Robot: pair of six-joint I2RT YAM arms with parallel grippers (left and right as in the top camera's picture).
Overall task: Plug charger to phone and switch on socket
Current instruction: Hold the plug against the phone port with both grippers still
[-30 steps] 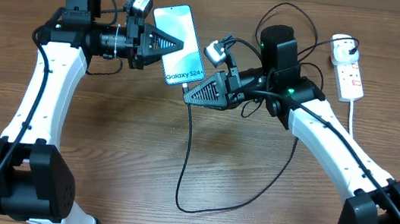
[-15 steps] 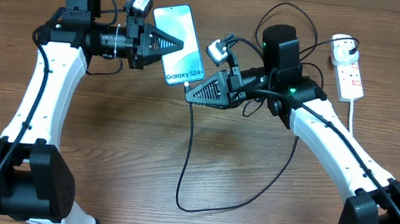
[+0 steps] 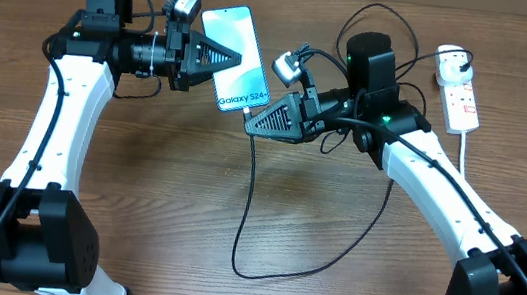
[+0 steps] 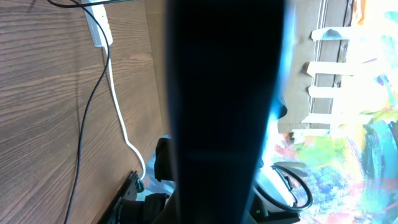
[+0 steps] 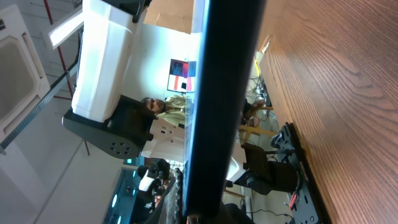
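2 grips: L hand (image 3: pixel 235 60) on phone (image 3: pixel 229 31), R hand (image 3: pixel 249 125) on charger (image 3: pixel 247 188).

Phone (image 3: pixel 236 59) w/ cyan screen up, tilted, Galaxy S24 end toward 5 o'clock, blk charger (image 3: pixel 245 196) cable looping toward 6 o'clock, white socket (image 3: pixel 462 103) strip at 2 o'clock

Overhead cam looks straight down on table (image 3: pixel 166 206); wrist cams, rolled sideways, sit v. close on phone (image 3: pixel 236 59), shared w/ overhead.
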